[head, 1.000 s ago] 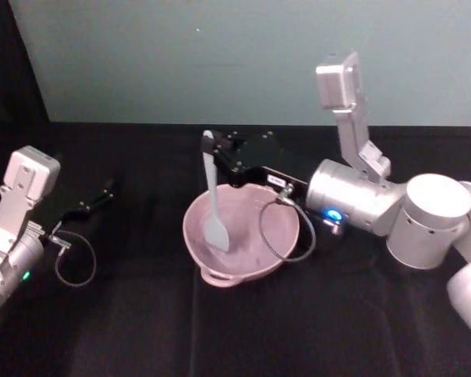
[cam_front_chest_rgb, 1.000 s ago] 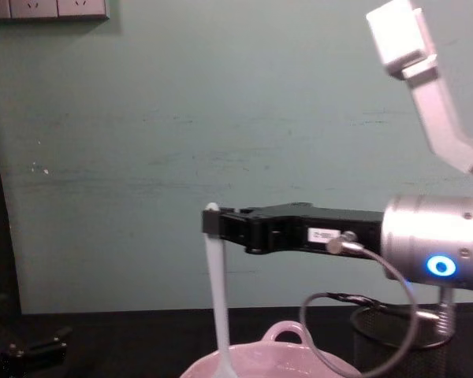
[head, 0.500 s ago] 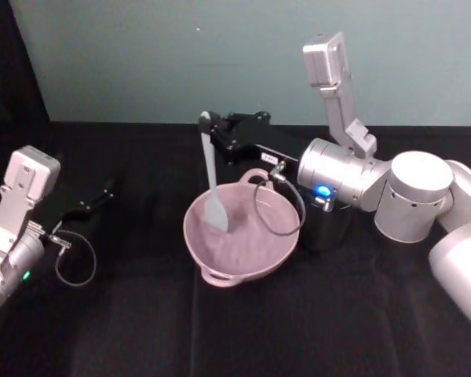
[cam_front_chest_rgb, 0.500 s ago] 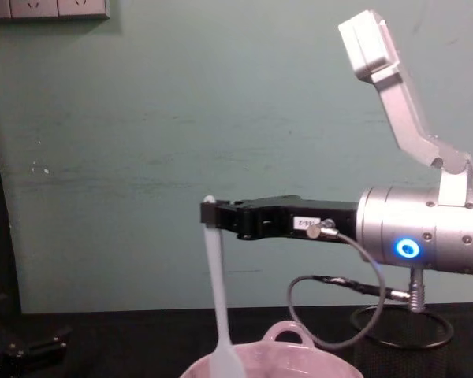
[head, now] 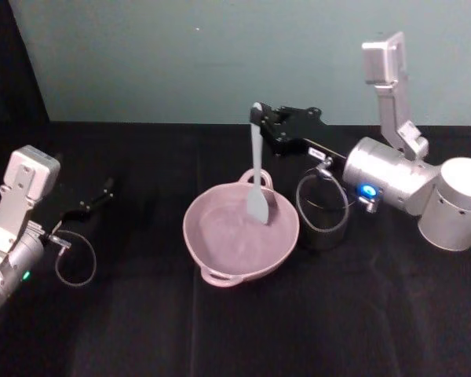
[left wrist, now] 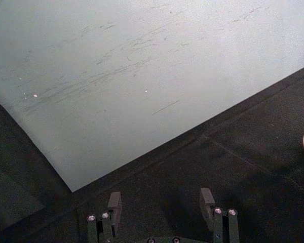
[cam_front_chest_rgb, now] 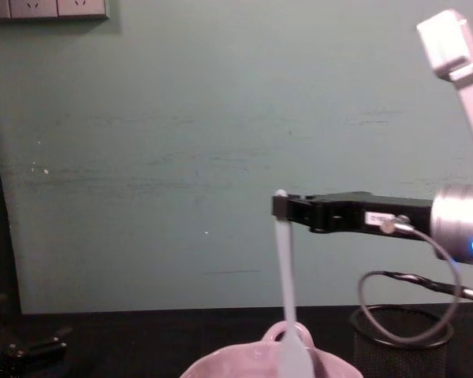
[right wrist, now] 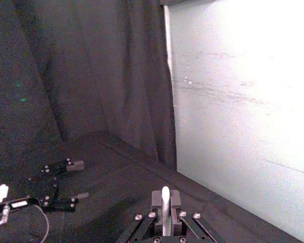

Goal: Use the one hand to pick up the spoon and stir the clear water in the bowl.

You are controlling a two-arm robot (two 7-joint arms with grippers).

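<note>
The right tool (head: 257, 115) clenches the spoon (head: 256, 169) by its tip.
Scoop inside the bowl (head: 191, 238); white label (cam_front_chest_rgb: 376, 218) unreadable; left tool (head: 107, 188) parted, well left of bowl.

No legible text; small white label (cam_front_chest_rgb: 376, 218) on right pincer (cam_front_chest_rgb: 281, 207) unreadable.

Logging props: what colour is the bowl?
Pale pink bowl, clearest in the head view.

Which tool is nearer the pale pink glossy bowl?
Right. The right tool hangs above the bowl at its far rim, gripping the long slim white spoon; the left tool lies open well off to the bowl's left.
</note>
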